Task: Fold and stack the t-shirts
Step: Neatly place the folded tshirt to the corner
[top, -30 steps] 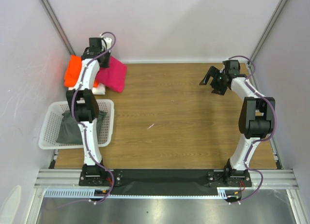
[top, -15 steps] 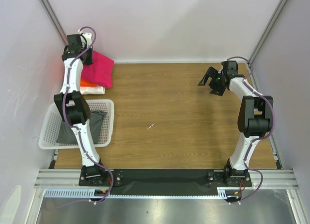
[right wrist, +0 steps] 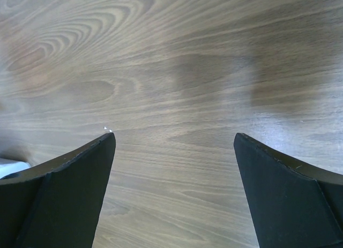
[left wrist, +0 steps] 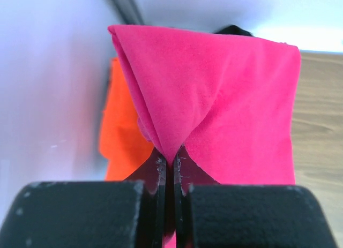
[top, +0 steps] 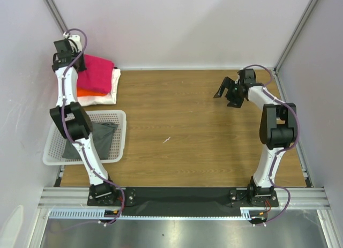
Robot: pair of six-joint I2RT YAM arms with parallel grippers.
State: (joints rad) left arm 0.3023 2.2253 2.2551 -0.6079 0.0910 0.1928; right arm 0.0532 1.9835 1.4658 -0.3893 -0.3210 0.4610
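The left gripper (left wrist: 170, 161) is clamped tight on a bunched edge of the pink t-shirt (left wrist: 225, 92), its jaws pressed together on the cloth. The pink t-shirt spreads over the orange t-shirt (top: 84, 91), which lies on the white t-shirt (top: 103, 98), all in the far left corner of the bench (top: 187, 130). The right gripper (right wrist: 174, 146) hangs over bare wood at the far right, jaws spread wide and holding nothing. Just in front of the pile stands a white basket (top: 52, 147) with a dark cloth (top: 107, 134) inside.

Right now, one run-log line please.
left gripper: shut on pink t-shirt | orange t-shirt: on white t-shirt | right gripper: open, empty
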